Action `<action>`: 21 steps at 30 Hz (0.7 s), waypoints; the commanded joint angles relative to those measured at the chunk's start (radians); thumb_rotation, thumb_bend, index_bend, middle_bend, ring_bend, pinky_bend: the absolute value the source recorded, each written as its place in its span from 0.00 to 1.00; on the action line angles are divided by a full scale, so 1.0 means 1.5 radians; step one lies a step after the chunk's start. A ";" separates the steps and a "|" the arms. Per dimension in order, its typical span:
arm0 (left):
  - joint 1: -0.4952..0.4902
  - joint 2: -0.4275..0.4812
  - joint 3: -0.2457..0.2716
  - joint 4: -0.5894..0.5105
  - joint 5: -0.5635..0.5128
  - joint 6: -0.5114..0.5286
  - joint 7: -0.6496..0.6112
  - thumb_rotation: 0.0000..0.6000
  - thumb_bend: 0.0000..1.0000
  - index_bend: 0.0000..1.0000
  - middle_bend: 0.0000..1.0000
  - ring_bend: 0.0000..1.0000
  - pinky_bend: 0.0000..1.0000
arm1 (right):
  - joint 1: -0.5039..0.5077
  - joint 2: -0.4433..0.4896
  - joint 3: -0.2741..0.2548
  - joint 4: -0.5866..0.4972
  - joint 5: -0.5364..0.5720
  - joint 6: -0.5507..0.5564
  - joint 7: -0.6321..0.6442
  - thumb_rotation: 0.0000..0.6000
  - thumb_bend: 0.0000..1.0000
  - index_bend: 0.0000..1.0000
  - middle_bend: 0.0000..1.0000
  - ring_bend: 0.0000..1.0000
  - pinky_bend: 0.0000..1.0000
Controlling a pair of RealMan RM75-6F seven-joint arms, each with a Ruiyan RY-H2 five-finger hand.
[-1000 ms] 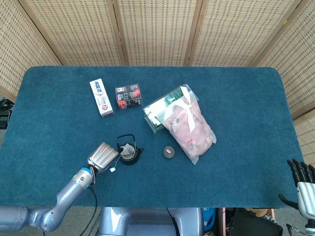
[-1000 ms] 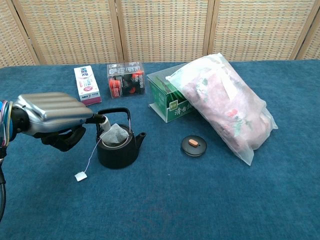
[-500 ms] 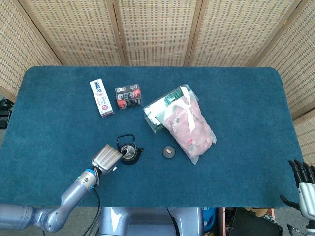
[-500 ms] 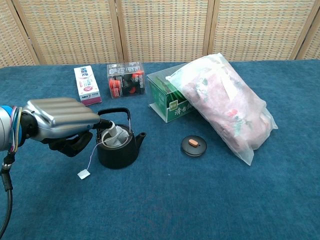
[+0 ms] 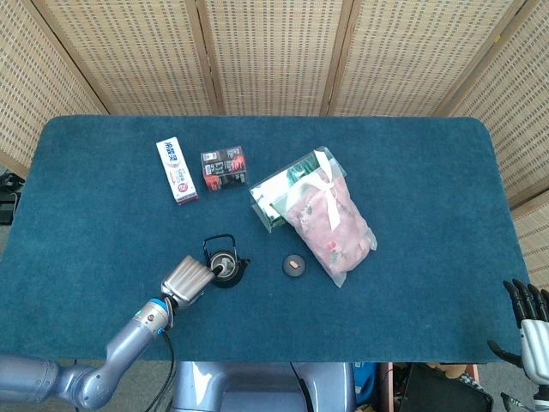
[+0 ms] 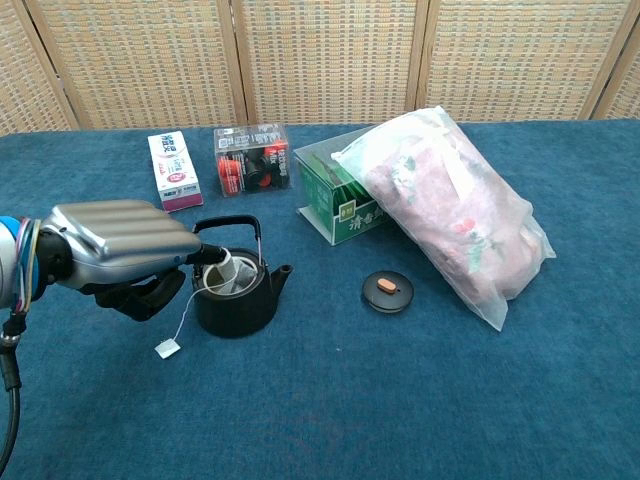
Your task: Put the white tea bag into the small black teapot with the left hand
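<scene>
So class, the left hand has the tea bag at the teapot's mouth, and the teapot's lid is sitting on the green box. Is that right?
Not quite. The lid lies on the table, in front of the green box, not on it; the chest view shows this. The rest holds: the left hand has the tea bag at the teapot's mouth.

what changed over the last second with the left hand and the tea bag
The left hand came down and in toward the small black teapot, pushing the white tea bag deeper into its mouth, fingertips still on it. The paper tag on its string slid a little along the blue cloth. The teapot, round black lid, boxes and right hand stayed put.
</scene>
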 commanded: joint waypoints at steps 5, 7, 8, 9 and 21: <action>0.007 0.030 0.009 -0.040 0.042 0.022 -0.017 1.00 0.93 0.18 0.89 0.82 0.71 | 0.001 0.000 0.001 0.000 0.000 -0.002 0.001 1.00 0.07 0.09 0.15 0.01 0.09; 0.007 0.028 0.008 -0.037 0.045 0.024 -0.022 1.00 0.93 0.18 0.89 0.82 0.71 | 0.002 -0.001 0.001 0.002 0.000 -0.003 0.002 1.00 0.07 0.09 0.15 0.01 0.09; 0.006 0.027 0.007 -0.034 0.043 0.023 -0.023 1.00 0.93 0.18 0.89 0.82 0.71 | 0.002 -0.001 0.001 0.002 0.001 -0.004 0.002 1.00 0.07 0.09 0.15 0.01 0.09; 0.005 0.025 0.006 -0.031 0.041 0.023 -0.023 1.00 0.93 0.18 0.89 0.82 0.71 | 0.002 -0.001 0.001 0.003 0.001 -0.004 0.002 1.00 0.07 0.09 0.15 0.01 0.09; -0.016 -0.014 -0.006 0.021 -0.018 0.009 -0.016 1.00 0.93 0.18 0.89 0.82 0.71 | 0.000 -0.001 0.002 0.004 0.007 -0.006 0.002 1.00 0.07 0.09 0.15 0.01 0.09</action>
